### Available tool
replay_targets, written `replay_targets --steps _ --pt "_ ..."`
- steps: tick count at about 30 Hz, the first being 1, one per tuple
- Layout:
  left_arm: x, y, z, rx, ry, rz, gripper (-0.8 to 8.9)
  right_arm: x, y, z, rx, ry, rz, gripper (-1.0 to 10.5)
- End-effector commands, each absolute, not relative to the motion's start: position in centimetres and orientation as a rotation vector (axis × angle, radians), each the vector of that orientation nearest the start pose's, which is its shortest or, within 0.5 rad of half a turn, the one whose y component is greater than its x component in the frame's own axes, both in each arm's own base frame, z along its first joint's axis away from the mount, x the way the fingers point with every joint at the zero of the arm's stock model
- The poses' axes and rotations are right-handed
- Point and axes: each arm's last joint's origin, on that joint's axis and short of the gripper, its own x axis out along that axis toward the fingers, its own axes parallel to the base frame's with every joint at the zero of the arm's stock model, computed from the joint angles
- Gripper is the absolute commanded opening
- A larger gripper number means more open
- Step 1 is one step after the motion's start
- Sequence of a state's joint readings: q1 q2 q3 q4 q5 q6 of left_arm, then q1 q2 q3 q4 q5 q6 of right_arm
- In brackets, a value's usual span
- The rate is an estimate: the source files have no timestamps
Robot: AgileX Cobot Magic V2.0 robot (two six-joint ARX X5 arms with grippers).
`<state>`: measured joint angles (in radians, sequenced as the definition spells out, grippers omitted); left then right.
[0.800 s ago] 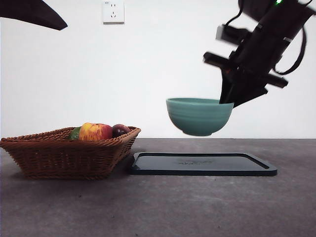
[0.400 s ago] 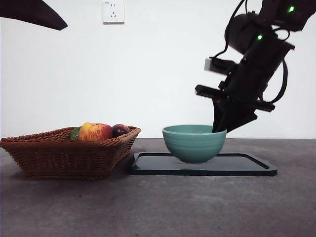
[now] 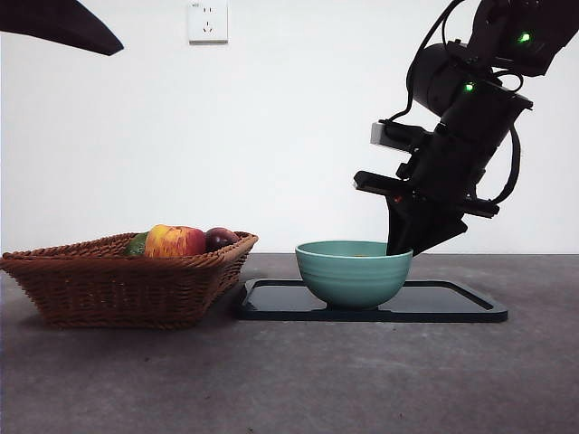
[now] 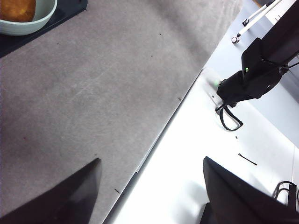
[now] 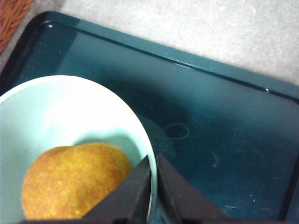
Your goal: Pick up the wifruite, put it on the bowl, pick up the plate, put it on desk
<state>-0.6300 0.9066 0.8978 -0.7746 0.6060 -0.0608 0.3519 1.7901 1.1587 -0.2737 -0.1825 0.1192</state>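
The teal bowl (image 3: 353, 271) stands on the plate (image 3: 452, 307), a flat dark teal rectangular tray on the grey desk (image 3: 289, 380). My right gripper (image 3: 398, 244) comes down from the upper right and is shut on the bowl's right rim. In the right wrist view its jaws pinch the bowl (image 5: 70, 107) at the rim (image 5: 153, 186), with the plate (image 5: 210, 121) beneath. The orange-brown wifruite (image 5: 74, 179) lies inside the bowl. My left gripper (image 4: 152, 161) hangs open and empty over the desk's edge, far from the bowl (image 4: 28, 23); the wifruite (image 4: 16, 9) shows inside it.
A wicker basket (image 3: 118, 280) stands left of the plate, almost touching its corner, holding a red-yellow apple (image 3: 176, 241), a dark plum (image 3: 220, 238) and something green (image 3: 137, 244). The waiting arm shows as a black tip (image 3: 63, 23) at the top left.
The right gripper has brought the bowl down from mid-air and slightly left, so it now stands on the plate. The basket and the left arm have not moved.
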Motion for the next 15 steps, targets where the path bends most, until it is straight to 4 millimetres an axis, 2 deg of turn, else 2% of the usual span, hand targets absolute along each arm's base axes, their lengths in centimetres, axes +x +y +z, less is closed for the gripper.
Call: replay_targets --steps 1,7,11,15 --pt "12.6 -11.4 30.6 -0.023 0.851 -1.163 3.43 35.1 13.6 19.0 0.025 0.924 0.451 0.1" --pt "12.6 -11.4 30.6 -0.023 0.850 -1.163 3.43 35.1 13.6 19.0 0.036 0.926 0.446 1.7" --pt "12.6 -11.4 30.6 -0.023 0.850 -1.163 3.43 35.1 13.6 19.2 0.038 0.929 0.443 1.8" --pt "12.6 -11.4 30.6 -0.022 0.850 -1.163 3.43 34.8 13.5 20.7 0.040 0.907 0.446 1.8"
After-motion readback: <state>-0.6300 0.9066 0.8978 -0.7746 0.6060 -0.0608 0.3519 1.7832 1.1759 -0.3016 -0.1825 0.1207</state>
